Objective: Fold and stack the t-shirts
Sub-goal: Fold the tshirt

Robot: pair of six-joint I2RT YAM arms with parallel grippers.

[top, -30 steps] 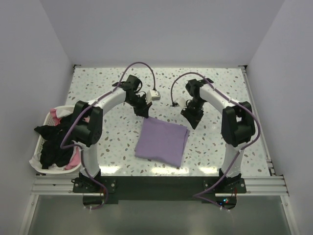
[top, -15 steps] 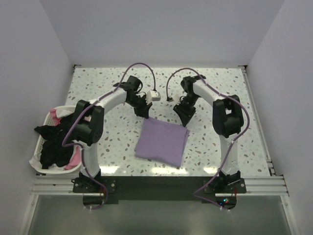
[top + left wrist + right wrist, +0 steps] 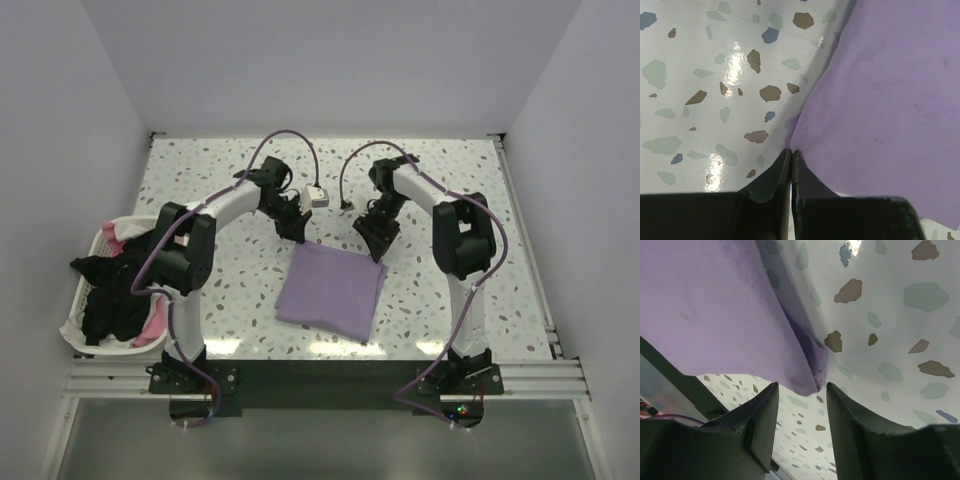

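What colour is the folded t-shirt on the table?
The t-shirt is plain lilac-purple, clearest in the left wrist view.

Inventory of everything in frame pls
lilac t-shirt: 1, lilac, folded, middle of the table
black cloth: count unclear, black, heaped in the basket and spilling over its rim
pink cloth: count unclear, pink, in the basket
laundry basket: 1, white, at the table's left edge
table: 1, white with dark speckles
left pincer: 1, black, shut on the lilac t-shirt's far left corner
right pincer: 1, black, open, one finger on each side of the shirt's far right corner
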